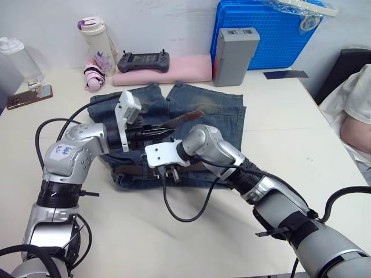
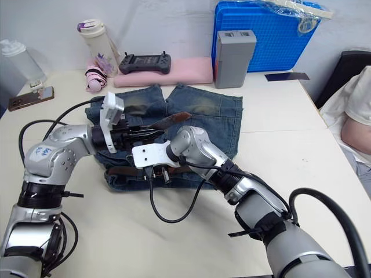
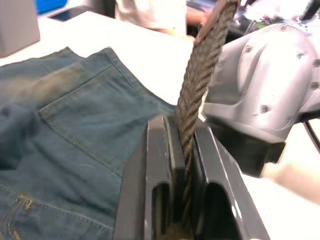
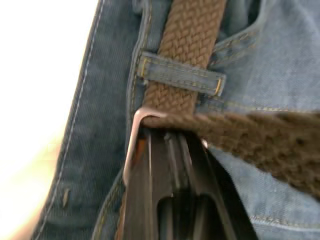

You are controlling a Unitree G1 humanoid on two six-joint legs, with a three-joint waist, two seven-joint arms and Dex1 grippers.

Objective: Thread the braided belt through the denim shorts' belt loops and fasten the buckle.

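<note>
Cream table (image 1: pixel 324 145), white wall behind; one blue crate (image 1: pixel 264 32) at upper right of the frame. No legible writing. One pair of denim shorts (image 1: pixel 217 113) lies at centre. Left gripper (image 3: pixel 182 200) is clamped on the braided belt (image 3: pixel 200 85), strap running between its fingers. Right gripper (image 4: pixel 167 145) is pressed closed at the buckle (image 4: pixel 134 130), beside one belt loop (image 4: pixel 182 74) with the strap passing under it.

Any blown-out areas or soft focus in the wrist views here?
Right wrist view: the table beside the faded blue denim shorts is washed out to white, and the brown braided belt crossing near the lens is soft. Left wrist view: the background is blurred.
</note>
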